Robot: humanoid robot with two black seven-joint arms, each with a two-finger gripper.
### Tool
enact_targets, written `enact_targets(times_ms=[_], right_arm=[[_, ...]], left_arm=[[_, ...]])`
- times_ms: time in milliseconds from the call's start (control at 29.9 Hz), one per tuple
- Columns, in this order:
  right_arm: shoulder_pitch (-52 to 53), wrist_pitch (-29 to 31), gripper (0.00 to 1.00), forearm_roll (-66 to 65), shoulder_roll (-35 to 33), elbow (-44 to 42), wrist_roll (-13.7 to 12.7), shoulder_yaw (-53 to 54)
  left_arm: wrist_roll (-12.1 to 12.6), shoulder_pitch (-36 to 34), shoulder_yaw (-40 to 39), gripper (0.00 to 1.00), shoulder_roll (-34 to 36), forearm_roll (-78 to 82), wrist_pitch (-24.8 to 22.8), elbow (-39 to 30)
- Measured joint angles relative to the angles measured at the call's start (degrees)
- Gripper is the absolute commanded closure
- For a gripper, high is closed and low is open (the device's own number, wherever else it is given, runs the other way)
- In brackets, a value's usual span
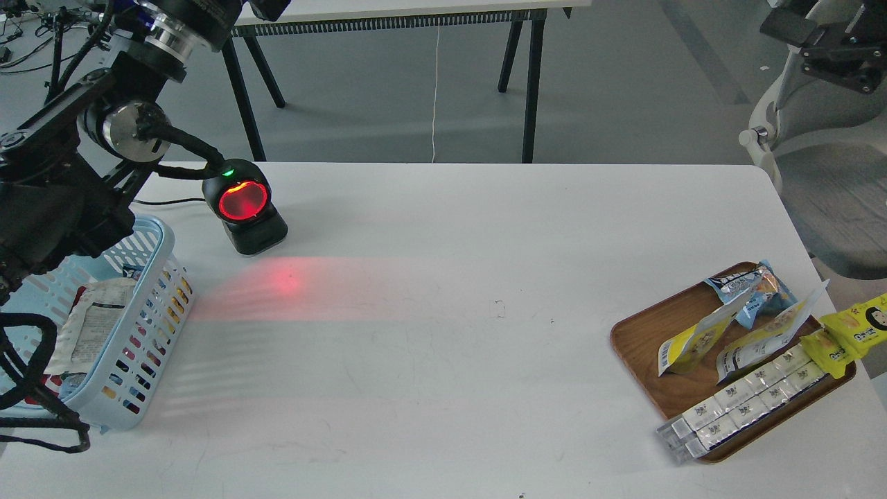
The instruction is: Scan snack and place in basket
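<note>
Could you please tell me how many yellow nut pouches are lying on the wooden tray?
2: one pouch at the tray's left, a second pouch just right of it; more may be hidden underneath.

A basket (149,326) sits at the frame's left edge, a scanner (244,206) just behind it; far across the table (443,291), at lower right, snack pouches (693,341) lie on a tray (641,329)

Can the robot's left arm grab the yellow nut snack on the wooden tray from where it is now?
Probably not. The left arm sits over the basket at the table's left edge, while the snack lies on the tray at the far right.
</note>
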Motion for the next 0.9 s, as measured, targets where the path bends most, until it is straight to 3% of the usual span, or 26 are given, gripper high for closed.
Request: enact_targets(times_ms=[468,736,903], right_arm=[[1.68,0.00,0.01,-14.75,-2.01,6.20,0.00,-1.89],[1.35,-0.02,0.01,9.93,-0.37,1.13,0.00,-1.97],[2.16,-0.02,0.01,16.38,0.95,0.42,0.00,-1.85]], left_arm=[[0.00,-0.10,-0.37,0.00,0.39,0.00,0.00,-0.50],[0.00,0.09,-0.26,0.00,-0.34,0.00,0.00,-0.81],[0.00,0.16,-0.31,0.00,-0.32,0.00,0.00,-1.39]])
